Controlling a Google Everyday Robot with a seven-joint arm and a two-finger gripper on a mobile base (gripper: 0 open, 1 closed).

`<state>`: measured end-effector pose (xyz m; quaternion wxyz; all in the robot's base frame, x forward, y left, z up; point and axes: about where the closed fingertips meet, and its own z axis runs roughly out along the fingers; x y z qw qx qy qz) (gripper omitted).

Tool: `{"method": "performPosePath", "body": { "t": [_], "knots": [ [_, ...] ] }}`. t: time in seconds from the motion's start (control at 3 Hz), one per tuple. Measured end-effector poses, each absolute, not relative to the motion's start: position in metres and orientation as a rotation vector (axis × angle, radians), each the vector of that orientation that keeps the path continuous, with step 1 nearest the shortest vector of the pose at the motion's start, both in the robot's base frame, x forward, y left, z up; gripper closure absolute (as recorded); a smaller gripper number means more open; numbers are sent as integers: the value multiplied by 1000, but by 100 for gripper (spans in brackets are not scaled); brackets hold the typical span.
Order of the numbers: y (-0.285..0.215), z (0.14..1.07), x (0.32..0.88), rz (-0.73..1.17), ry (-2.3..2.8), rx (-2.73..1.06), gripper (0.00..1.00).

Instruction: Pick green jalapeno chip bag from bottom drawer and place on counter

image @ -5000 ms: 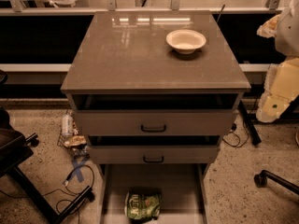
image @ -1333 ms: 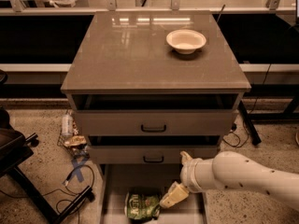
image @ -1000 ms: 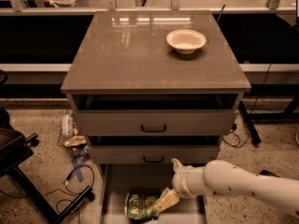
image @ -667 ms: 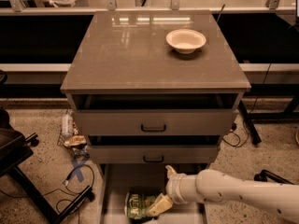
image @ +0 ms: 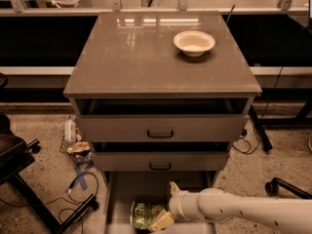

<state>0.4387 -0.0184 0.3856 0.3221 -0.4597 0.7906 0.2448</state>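
While the tool (image: 161, 222) sits low in the bottom drawer (image: 146, 184), touching the right side of the green chip bag (image: 145, 213) below the worktop's (image: 146, 57) front edge, centre it over the crinkled foil before lifting. You can tell it grips nothing.

A white bowl (image: 194, 42) sits just right of centre, two upper drawers (image: 117, 128) with black handles (image: 160, 134) stand ajar, a bottle (image: 70, 129) and loose cables (image: 80, 180) lie on the speckled floor (image: 48, 130) at left beside a black chair (image: 12, 152), and the end effector (image: 162, 222) hangs low, near centre.
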Motion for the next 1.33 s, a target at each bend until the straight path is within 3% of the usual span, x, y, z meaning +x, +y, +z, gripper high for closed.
{"method": "performPosePath", "body": {
  "t": [1.33],
  "knots": [
    [-39, 229, 498, 584, 2200, -1245, 0]
  ]
}}
